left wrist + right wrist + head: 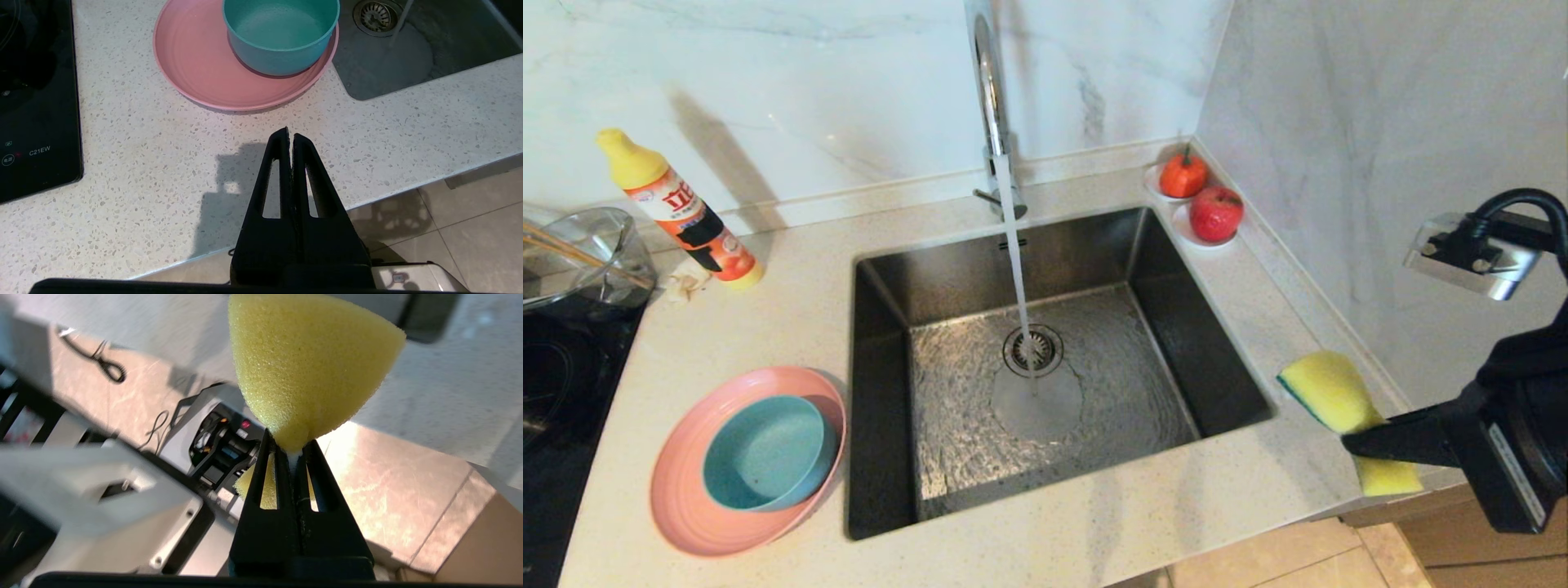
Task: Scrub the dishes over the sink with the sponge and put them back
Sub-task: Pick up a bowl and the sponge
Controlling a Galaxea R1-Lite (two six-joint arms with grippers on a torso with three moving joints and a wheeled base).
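The left gripper [289,134], jaws pressed together and holding nothing, hangs over the counter's [784,327] front edge, short of the dishes. At the counter's left edge sit a black hob [560,376] and a glass bowl [580,253], with a yellow-capped bottle [678,212] leaning near the back wall. The pink plate [686,498] lies on the counter just left of the sink [1201,359], the teal bowl [768,453] resting in it. Water runs from the tap [990,98] onto the drain strainer [1033,349]. Two red fruits [1215,212] sit at the back right corner. The right gripper [1364,441] pinches the yellow sponge [1331,392] at its middle, above the counter's right front corner, right of the sink
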